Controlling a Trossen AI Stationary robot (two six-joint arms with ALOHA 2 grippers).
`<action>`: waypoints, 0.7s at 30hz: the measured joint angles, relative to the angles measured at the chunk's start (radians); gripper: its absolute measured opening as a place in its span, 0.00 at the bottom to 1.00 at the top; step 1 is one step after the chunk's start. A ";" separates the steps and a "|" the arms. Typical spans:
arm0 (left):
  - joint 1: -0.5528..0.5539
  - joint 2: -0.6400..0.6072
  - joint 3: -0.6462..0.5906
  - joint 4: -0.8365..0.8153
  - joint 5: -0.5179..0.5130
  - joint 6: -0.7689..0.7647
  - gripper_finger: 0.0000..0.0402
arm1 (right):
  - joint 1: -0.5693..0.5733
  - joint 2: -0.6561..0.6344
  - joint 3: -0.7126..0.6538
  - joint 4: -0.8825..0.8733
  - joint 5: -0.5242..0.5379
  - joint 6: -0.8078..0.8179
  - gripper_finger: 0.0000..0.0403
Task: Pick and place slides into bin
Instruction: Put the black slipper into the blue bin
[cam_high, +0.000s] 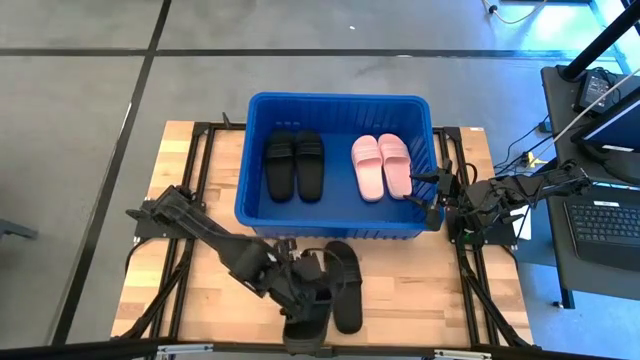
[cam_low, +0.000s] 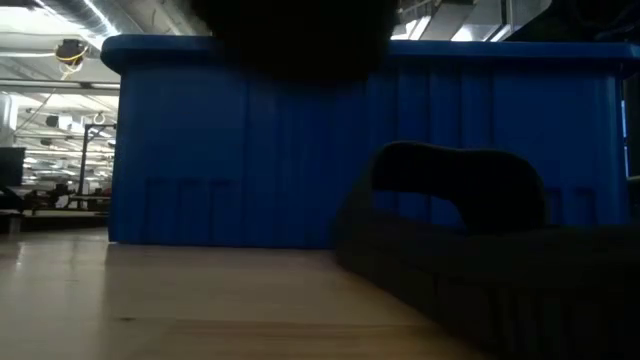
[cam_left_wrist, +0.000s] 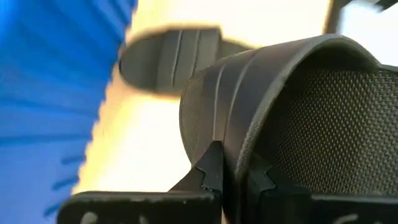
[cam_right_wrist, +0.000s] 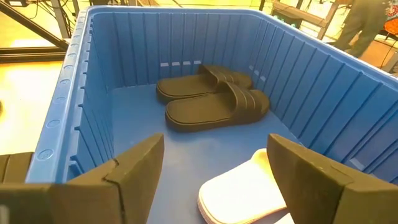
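Found the left gripper (cam_left_wrist: 235, 177) by the table's near edge, clamped on the strap of one black slide (cam_left_wrist: 298, 112). Judged best to raise it well above the rim of the bin (cam_high: 340, 103) before carrying it far, keeping clear of the second black slide (cam_high: 346, 285) just to the right. Noted a black pair (cam_high: 293, 165) and a pink pair (cam_high: 382, 165) already inside. Found the right gripper (cam_right_wrist: 214, 155) spread wide over the bin's right end. Noted the wooden table (cam_high: 420, 290), a grey floor, a laptop (cam_high: 610, 220) at right.

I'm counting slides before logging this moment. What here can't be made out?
- Sixth slide: hidden under the left gripper in the high view; cut off in the left wrist view.
- Pink slides: right wrist view cuts them off.
- Bin contents: its wall hides them in the low view.
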 joint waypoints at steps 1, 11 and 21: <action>0.000 0.000 0.054 -0.020 -0.012 0.022 0.02 | 0.000 0.000 0.000 0.000 0.000 -0.001 0.71; 0.021 -0.144 0.238 -0.247 -0.497 0.230 0.02 | 0.000 0.001 0.000 -0.003 0.000 -0.001 0.71; 0.237 -0.202 0.212 -0.319 -0.771 0.523 0.02 | 0.000 0.014 0.000 -0.008 0.001 0.003 0.71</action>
